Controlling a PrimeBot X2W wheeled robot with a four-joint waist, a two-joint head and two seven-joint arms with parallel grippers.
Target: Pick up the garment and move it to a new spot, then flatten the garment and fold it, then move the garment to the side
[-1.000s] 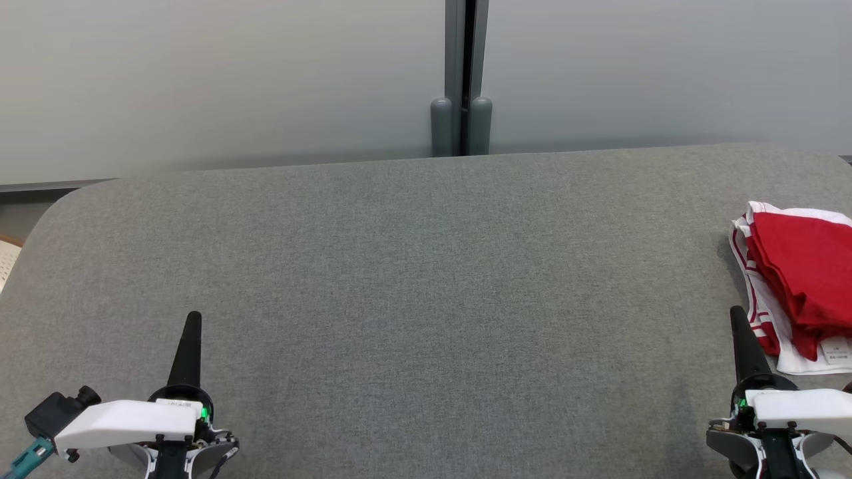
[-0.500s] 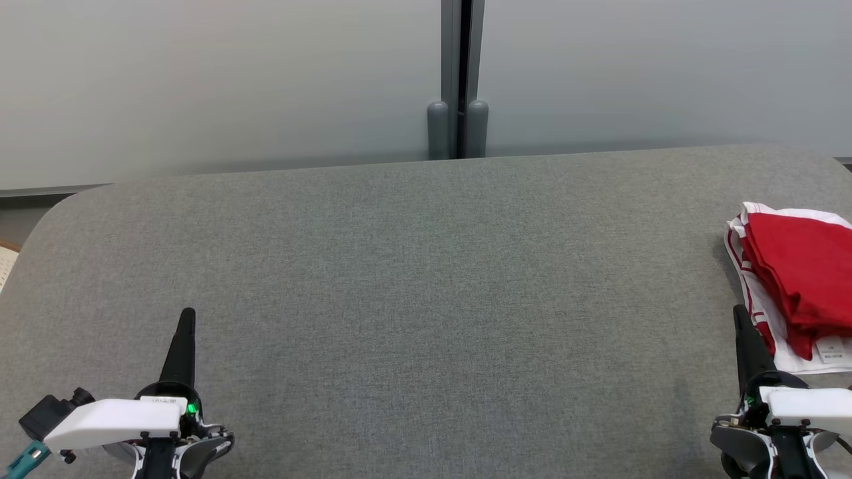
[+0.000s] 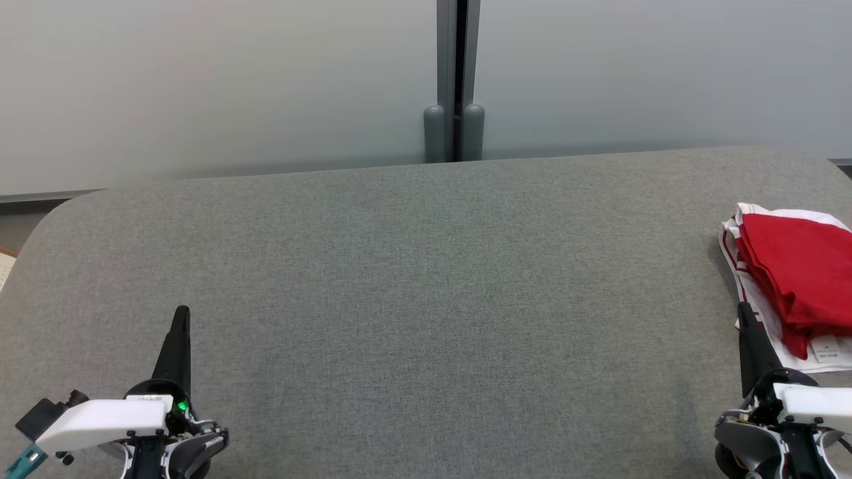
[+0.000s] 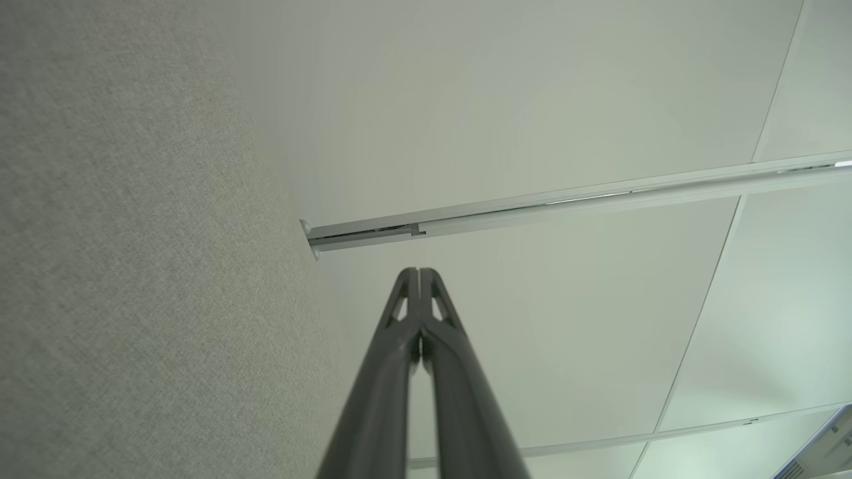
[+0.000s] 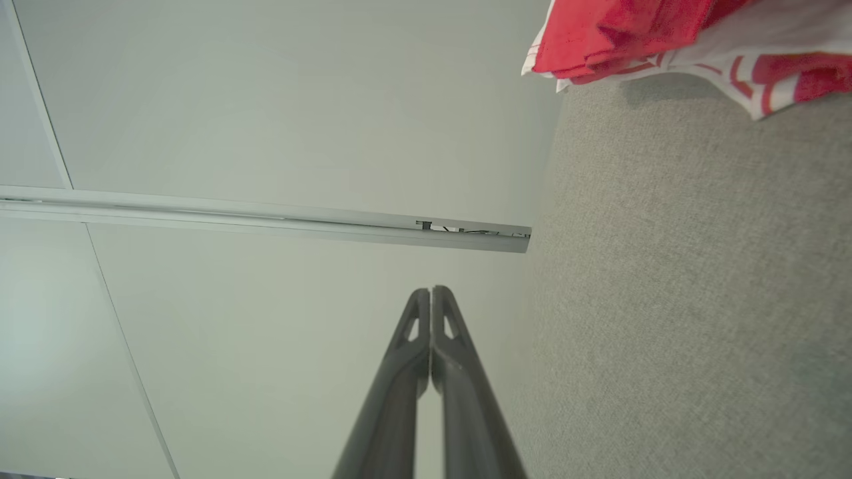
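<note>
Head view had the red-and-white garment (image 3: 792, 279) folded at the worktop's (image 3: 426, 299) right edge, just beside the right end effector (image 3: 743, 313). Both it and the left end effector (image 3: 180, 316) were clenched, empty. Soft, light, floppy cloth, I judged; pinch the stacked near edge.
</note>
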